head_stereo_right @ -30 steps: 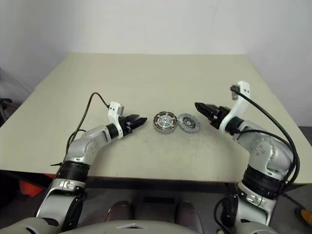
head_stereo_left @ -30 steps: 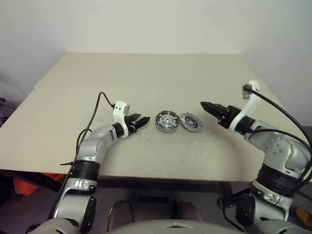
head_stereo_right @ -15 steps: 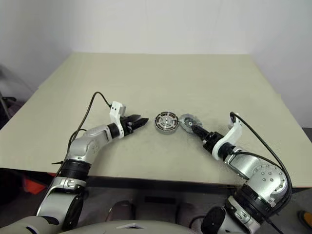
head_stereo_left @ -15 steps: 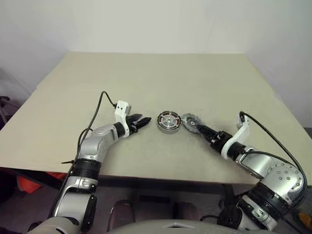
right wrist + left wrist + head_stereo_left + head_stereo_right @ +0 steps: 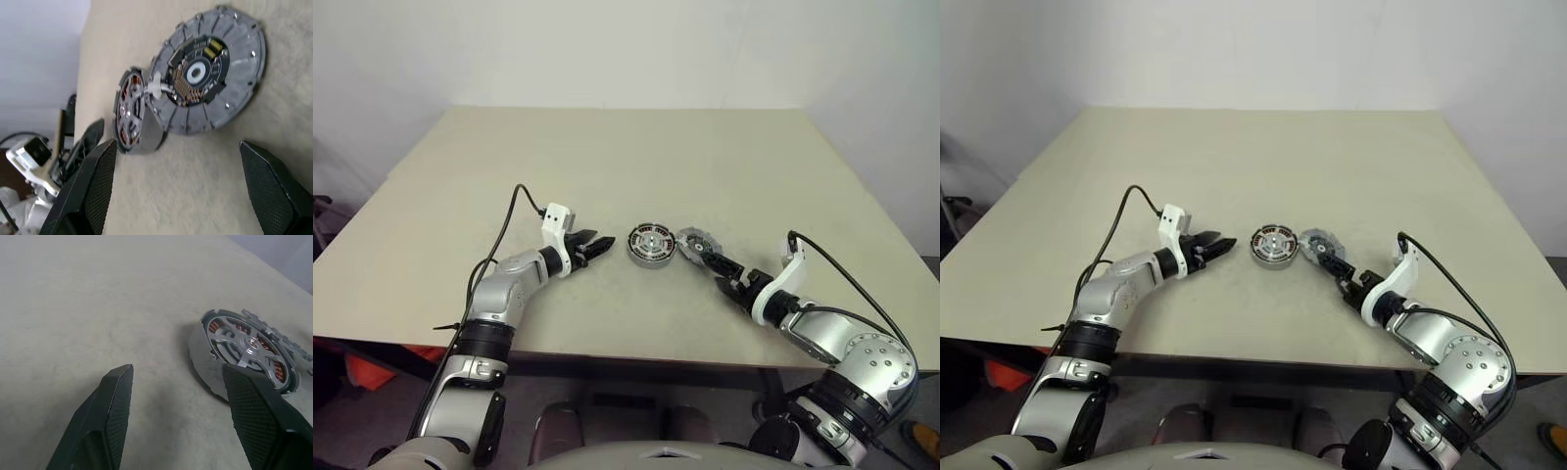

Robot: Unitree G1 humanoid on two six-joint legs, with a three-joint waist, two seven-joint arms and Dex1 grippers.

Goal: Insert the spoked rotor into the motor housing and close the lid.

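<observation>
Two robot grippers flank a pair of small metal motor parts on a beige table (image 5: 509, 166).
Motor housing (image 5: 652, 245), showing copper windings under a spoked silver face, sits mid-table, touching a flat finned grey disc (image 5: 698, 243) on its right. Both look rigid, dense and smooth, best pinched across the rim. Left gripper (image 5: 597, 244) waits spread and empty beside the housing. Right gripper (image 5: 710, 257), raised and well apart a second ago, has dropped to the disc, fingers (image 5: 83, 191) now wide, holding nothing.
</observation>
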